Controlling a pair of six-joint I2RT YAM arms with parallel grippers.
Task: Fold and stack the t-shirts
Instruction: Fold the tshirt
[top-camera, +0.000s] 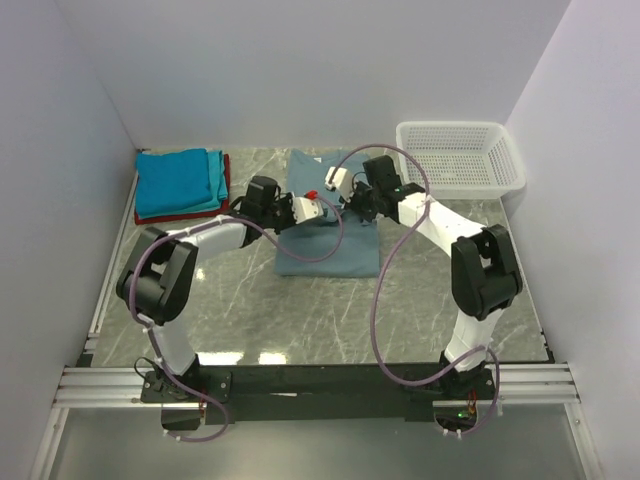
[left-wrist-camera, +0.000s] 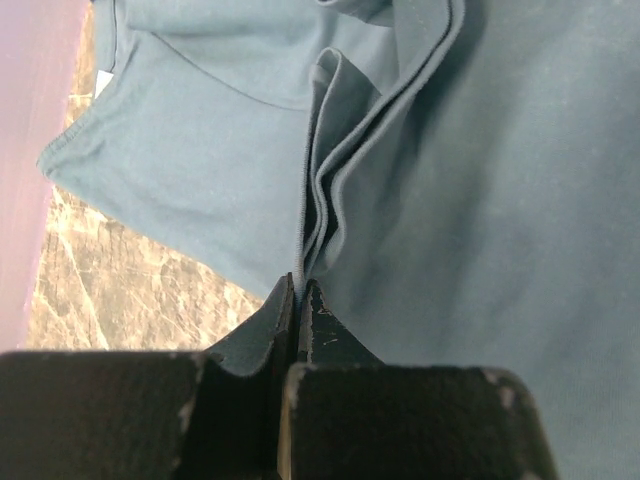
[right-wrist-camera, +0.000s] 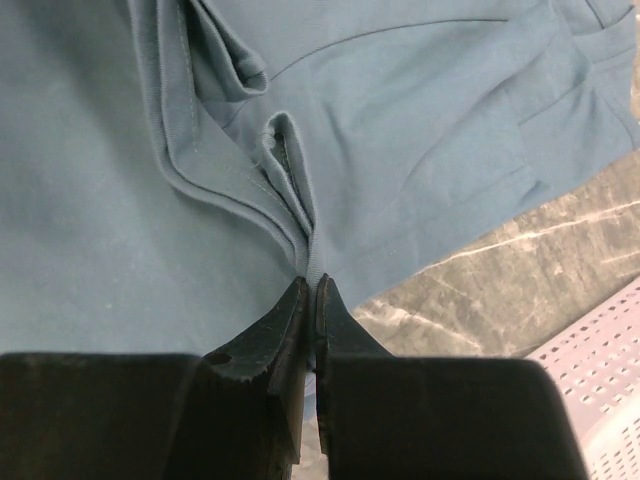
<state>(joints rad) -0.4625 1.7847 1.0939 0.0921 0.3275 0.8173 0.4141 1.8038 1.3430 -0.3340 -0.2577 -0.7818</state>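
Observation:
A large dusty grey-blue t-shirt (top-camera: 330, 235) lies on the marble table at the middle back. My left gripper (left-wrist-camera: 298, 285) is shut on a bunched fold of its left side (left-wrist-camera: 330, 170). My right gripper (right-wrist-camera: 310, 285) is shut on a hemmed fold of its right side (right-wrist-camera: 230, 180). Both pinch several layers of cloth between closed fingers. In the top view the left gripper (top-camera: 308, 208) and right gripper (top-camera: 352, 200) meet over the shirt's upper half. A small white tag (left-wrist-camera: 103, 82) shows near the collar. Folded bright blue, teal and red t-shirts (top-camera: 180, 183) are stacked at the back left.
A white plastic mesh basket (top-camera: 460, 155) stands at the back right, its corner showing in the right wrist view (right-wrist-camera: 600, 370). Marble tabletop (top-camera: 330, 320) stretches between the shirt and the arm bases. White walls close in on three sides.

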